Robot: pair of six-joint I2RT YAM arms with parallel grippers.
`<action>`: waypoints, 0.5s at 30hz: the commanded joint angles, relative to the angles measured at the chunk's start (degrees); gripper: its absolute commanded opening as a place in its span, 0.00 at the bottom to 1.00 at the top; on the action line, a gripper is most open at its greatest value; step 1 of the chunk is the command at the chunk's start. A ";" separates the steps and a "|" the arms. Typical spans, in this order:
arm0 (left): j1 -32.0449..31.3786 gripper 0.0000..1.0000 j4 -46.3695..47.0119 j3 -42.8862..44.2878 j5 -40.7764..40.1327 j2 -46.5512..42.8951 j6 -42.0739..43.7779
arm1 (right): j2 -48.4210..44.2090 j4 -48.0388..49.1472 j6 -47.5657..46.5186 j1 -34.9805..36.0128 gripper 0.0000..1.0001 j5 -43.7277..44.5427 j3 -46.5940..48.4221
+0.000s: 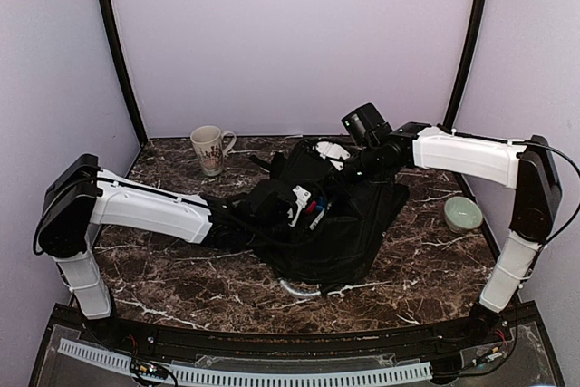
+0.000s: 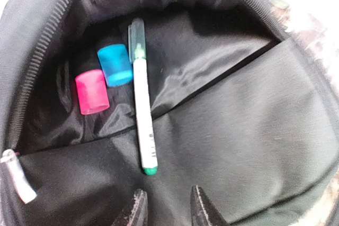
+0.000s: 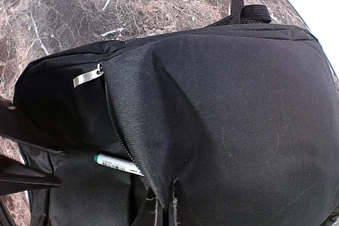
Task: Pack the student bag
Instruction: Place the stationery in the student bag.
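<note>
Bag (image 1: 362, 224): mid-counter (image 1: 154, 260), mouth open toward the left arm.
Left pincer (image 2: 168, 210): slightly spread, empty, at the mouth; the nearer one.
Marker (image 2: 142, 104): inside, dead ahead, long axis pointing away.
Right pincer (image 3: 163, 207): pinching the bag's zip edge.

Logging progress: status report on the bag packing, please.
Left gripper open, empty. Right gripper pinching student bag at its opening. Marker, pink piece, blue piece inside. Nothing blocking.

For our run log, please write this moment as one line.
student bag: unzipped | inside: marker, pink item, blue item | left tool: open, empty | right tool: shut on bag edge
</note>
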 commanded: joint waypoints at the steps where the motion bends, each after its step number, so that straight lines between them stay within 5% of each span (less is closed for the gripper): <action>1: 0.45 0.31 -4.20 3.63 -2.44 4.02 3.18 | -0.60 1.84 0.12 0.52 0.00 -2.71 1.00; 9: 1.67 0.28 -5.20 7.31 -2.45 9.25 2.59 | -0.66 1.83 0.04 0.50 0.00 -2.53 0.92; 15: 1.99 0.16 1.13 6.34 -3.15 10.96 1.88 | -0.39 1.77 0.24 0.47 0.00 -3.19 1.00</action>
